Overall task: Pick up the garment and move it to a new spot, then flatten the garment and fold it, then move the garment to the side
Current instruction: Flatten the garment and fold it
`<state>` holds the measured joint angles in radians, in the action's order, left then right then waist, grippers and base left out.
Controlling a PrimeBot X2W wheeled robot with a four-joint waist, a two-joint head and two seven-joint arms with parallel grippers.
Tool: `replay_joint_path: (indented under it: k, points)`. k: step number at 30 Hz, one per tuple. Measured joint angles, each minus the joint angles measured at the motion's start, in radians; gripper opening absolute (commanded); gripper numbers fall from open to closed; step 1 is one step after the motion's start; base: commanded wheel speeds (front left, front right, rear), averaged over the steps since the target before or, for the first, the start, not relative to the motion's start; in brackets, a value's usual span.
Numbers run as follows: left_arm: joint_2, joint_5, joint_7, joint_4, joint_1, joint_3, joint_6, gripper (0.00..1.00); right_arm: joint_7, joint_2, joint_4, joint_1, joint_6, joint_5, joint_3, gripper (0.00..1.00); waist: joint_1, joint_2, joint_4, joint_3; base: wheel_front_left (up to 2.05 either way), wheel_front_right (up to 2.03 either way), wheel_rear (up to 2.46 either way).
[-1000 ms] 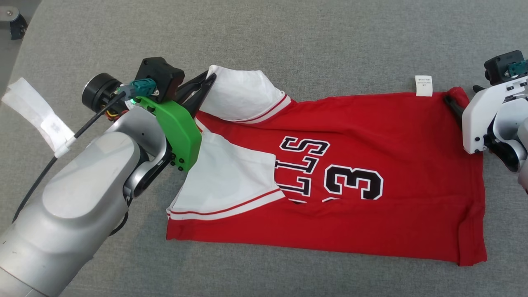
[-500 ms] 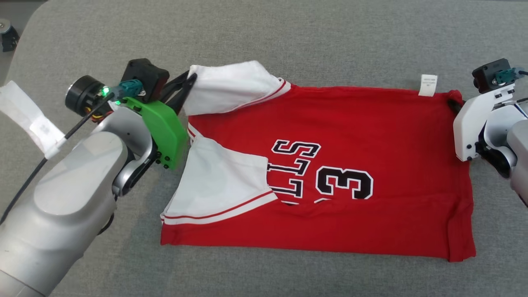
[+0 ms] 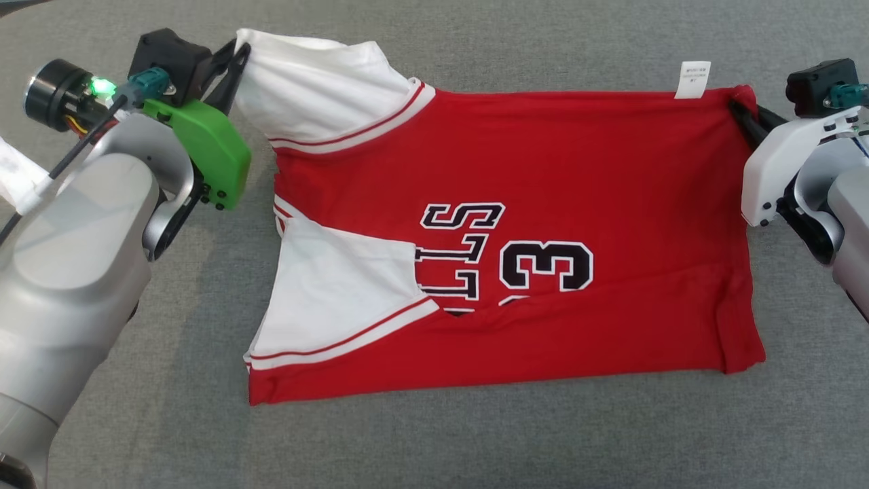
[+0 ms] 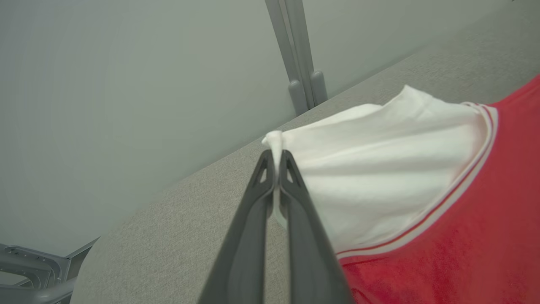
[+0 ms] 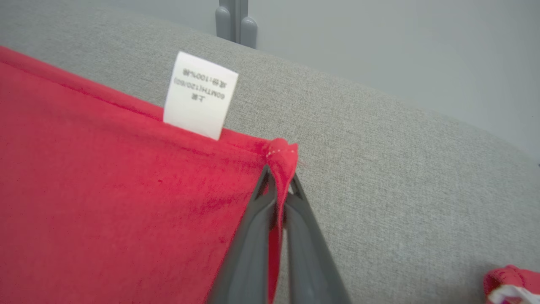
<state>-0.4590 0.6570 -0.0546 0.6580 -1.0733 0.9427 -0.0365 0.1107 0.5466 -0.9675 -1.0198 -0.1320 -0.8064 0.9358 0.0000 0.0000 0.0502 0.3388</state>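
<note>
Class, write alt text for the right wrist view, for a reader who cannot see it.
The right gripper, shut, pinches a corner of the red garment. A white care label sticks out from the garment's edge beside that corner, over the grey fabric surface.

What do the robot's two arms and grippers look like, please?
The left gripper and right gripper each have two long, slim dark-grey fingers. The left arm's rounded silver-grey forearm carries a green plastic bracket, a black cable and a lit green lamp; the right wrist wears a white bracket.
</note>
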Motion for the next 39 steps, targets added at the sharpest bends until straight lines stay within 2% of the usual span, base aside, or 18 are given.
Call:
replay_joint_path:
  k: [4, 9, 16, 21, 26, 33, 39]
  points:
    - [0.023, -0.011, -0.064, 0.077, -0.041, -0.008, -0.002, 0.00, 0.073, -0.008, -0.022, -0.013, 0.000, -0.002, 0.003, 0.00, 0.0000, 0.0000, -0.021, 0.012, 0.00, 0.00, 0.00]
    - [0.047, -0.012, -0.102, 0.136, -0.032, 0.006, -0.025, 0.00, 0.115, -0.017, -0.011, 0.010, 0.000, -0.022, 0.027, 0.00, 0.0000, 0.0000, -0.032, -0.001, 0.00, 0.00, 0.00]
    - [0.039, -0.006, -0.132, 0.154, 0.045, 0.032, -0.051, 0.00, 0.144, 0.007, 0.057, 0.085, 0.000, -0.059, 0.065, 0.00, 0.0000, 0.0000, -0.031, -0.059, 0.00, 0.00, 0.00]
    - [0.015, 0.011, -0.138, 0.104, 0.114, 0.047, -0.060, 0.00, 0.148, 0.029, 0.115, 0.147, 0.000, -0.089, 0.087, 0.00, 0.0000, 0.0000, -0.026, -0.111, 0.00, 0.00, 0.00]
    - [-0.030, 0.021, -0.114, 0.008, 0.202, 0.072, -0.060, 0.00, 0.149, 0.057, 0.166, 0.212, 0.000, -0.107, 0.110, 0.00, 0.0000, 0.0000, -0.021, -0.163, 0.00, 0.00, 0.00]
    - [-0.150, 0.066, -0.029, -0.203, 0.358, 0.101, -0.041, 0.00, 0.150, 0.098, 0.226, 0.286, 0.000, -0.146, 0.148, 0.00, -0.0001, 0.0000, -0.019, -0.227, 0.00, 0.00, 0.00]
    - [-0.249, 0.097, 0.078, -0.406, 0.477, 0.146, -0.011, 0.00, 0.100, 0.155, 0.291, 0.328, 0.000, -0.198, 0.204, 0.00, -0.0001, 0.0000, -0.020, -0.257, 0.00, 0.00, 0.00]
